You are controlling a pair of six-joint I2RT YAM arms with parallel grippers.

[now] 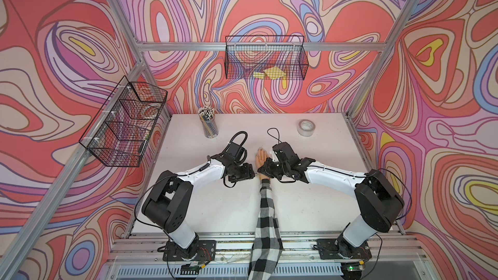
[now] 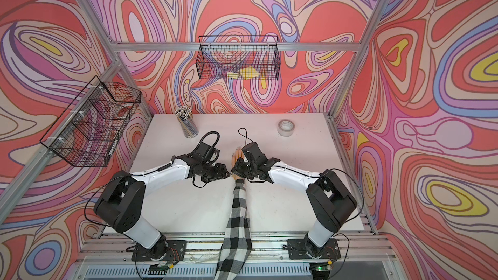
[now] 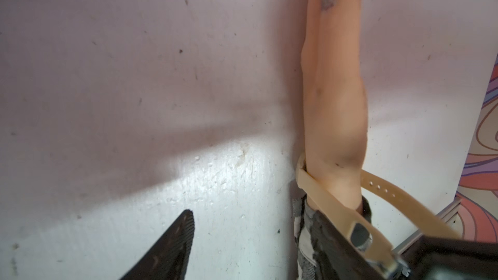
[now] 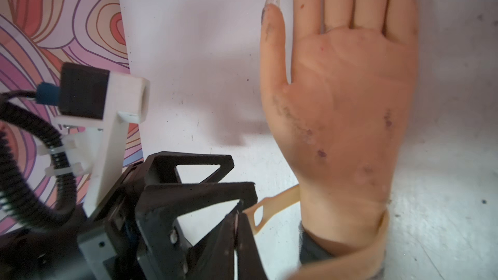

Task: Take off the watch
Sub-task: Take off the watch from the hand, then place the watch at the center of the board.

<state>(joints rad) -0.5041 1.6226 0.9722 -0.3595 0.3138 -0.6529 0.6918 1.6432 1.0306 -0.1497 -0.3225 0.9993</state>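
A mannequin hand lies palm up mid-table, shown in both top views. The watch's beige strap is wrapped loosely round its wrist, and the dial is hidden. My right gripper is shut on the strap's loop end above the wrist. My left gripper is open beside the wrist. The strap's buckle end lies across one of its fingers, and the other finger stands over bare table. Both grippers meet at the wrist.
A black-and-white plaid sleeve runs from the wrist to the table's front edge. At the back stand a cup of pencils and a tape roll. Wire baskets hang on the left wall and the back wall.
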